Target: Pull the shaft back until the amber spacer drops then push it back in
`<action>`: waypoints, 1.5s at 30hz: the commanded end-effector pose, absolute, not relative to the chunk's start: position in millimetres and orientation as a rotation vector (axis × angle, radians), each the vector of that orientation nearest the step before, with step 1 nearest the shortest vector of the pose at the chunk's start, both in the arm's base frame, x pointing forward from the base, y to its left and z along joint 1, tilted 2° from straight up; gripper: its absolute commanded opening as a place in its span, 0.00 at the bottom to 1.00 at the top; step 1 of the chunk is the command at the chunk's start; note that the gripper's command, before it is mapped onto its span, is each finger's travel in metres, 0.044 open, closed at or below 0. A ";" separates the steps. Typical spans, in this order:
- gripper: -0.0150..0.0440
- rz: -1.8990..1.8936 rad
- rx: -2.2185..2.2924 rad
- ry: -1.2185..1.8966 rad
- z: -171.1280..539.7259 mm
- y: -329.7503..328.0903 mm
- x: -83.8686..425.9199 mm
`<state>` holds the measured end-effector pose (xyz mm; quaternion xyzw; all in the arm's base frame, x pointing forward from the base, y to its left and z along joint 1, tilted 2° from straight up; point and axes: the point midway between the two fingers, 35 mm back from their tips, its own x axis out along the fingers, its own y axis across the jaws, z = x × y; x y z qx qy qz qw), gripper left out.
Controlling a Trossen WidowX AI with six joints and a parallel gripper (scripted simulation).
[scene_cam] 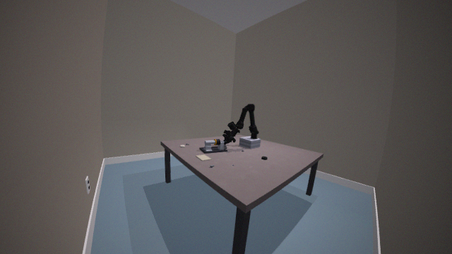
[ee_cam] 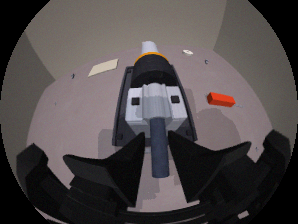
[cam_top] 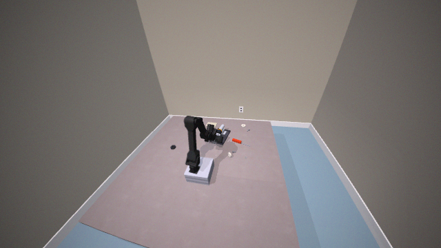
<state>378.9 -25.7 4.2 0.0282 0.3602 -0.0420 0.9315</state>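
A mauve-brown, dark-legged table point(cam_top: 241, 207) point(scene_cam: 268, 176) point(ee_cam: 65, 130) carries everything. From the top view, around the fixture's dark base plate point(cam_top: 226, 137) point(scene_cam: 212, 152) point(ee_cam: 120, 131): cream rectangular pad point(cam_top: 211, 123) point(scene_cam: 203, 157) point(ee_cam: 103, 67) at eleven o'clock, whitish disc point(cam_top: 243, 125) point(scene_cam: 182, 146) point(ee_cam: 187, 52) at two, red-handled screwdriver point(cam_top: 237, 140) point(ee_cam: 221, 99) at three, small white piece point(cam_top: 229, 154) at five, pale block-shaped pedestal point(cam_top: 207, 165) point(scene_cam: 250, 143) at seven, black round piece point(cam_top: 173, 147) point(scene_cam: 264, 158) near nine.
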 end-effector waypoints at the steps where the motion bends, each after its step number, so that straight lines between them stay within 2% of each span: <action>1: 0.29 -0.086 0.058 0.738 4.3 -25.6 378.6; 4: 0.25 -0.086 0.058 0.738 4.3 -25.6 378.6; 45: 0.25 -0.082 0.057 0.737 3.2 -24.2 363.6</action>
